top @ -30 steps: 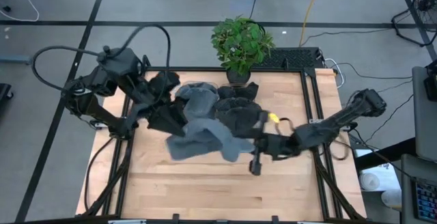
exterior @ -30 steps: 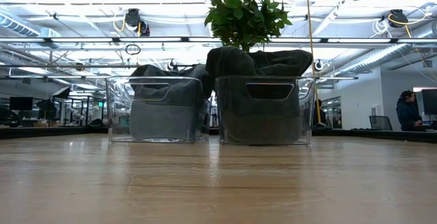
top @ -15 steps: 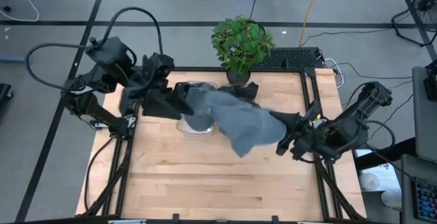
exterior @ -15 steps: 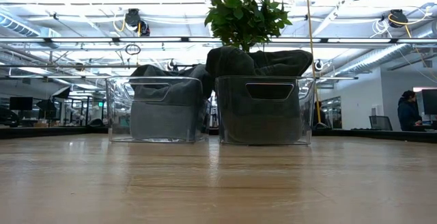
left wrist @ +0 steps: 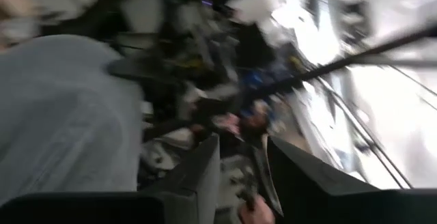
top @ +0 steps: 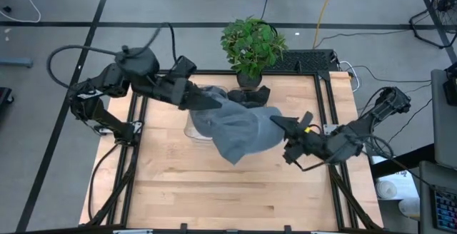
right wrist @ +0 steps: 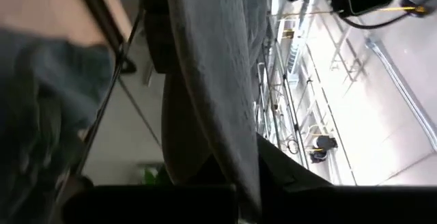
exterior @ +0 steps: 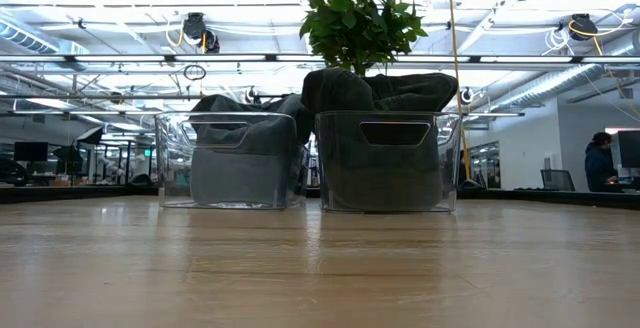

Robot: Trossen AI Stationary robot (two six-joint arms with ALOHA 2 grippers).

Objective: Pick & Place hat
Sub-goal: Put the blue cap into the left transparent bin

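The grey hat (top: 239, 128) hung in the air above the wooden surface (top: 214, 191), held by the right gripper alone. The left gripper (top: 208, 100) was at the hat's back edge, over the clear bins (exterior: 228, 158), and its fingers (left wrist: 198, 173) stood only narrowly apart; there was nothing between them, and the hat was off to one side. The right gripper (top: 280, 125) was at the opposite end of the hat, on the side away from the left gripper, and its jaws were closed tight on the grey fabric. In the right wrist view the cloth (right wrist: 212, 80) ran straight out from between the dark fingers.

Below the hat and toward the left gripper stood one clear bin with grey clothes inside, and just beside it a second bin (exterior: 388, 160) filled with darker clothes. A green plant (top: 251, 45) stood behind the bins, at the far edge of the surface. Nothing of the arms showed in the low view; a person (exterior: 598, 163) was far in the room behind.
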